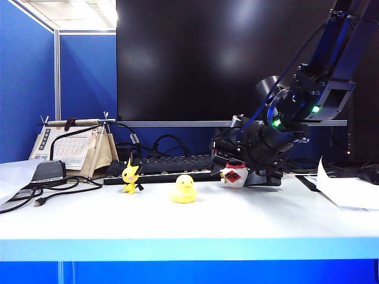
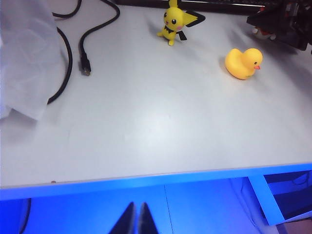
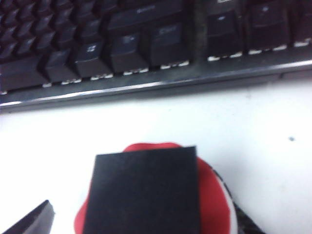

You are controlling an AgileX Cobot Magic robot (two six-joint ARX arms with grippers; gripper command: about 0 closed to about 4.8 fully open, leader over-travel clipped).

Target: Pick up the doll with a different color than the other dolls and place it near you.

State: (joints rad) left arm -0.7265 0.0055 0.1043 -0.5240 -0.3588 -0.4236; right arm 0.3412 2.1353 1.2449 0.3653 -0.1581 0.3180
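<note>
The doll with a different color is a small white figure with a black flat cap and a red band, standing in front of the keyboard. In the right wrist view its cap lies between the fingers. My right gripper hangs over it, open, with one fingertip clear of the doll's side. The other dolls are a yellow duck and a yellow pointed-eared figure, both left of it. My left gripper is shut on nothing, low in front of the table's front edge.
A black keyboard lies right behind the dolls, below a dark monitor. Black cables and a desk calendar are at the left. White paper lies at the right.
</note>
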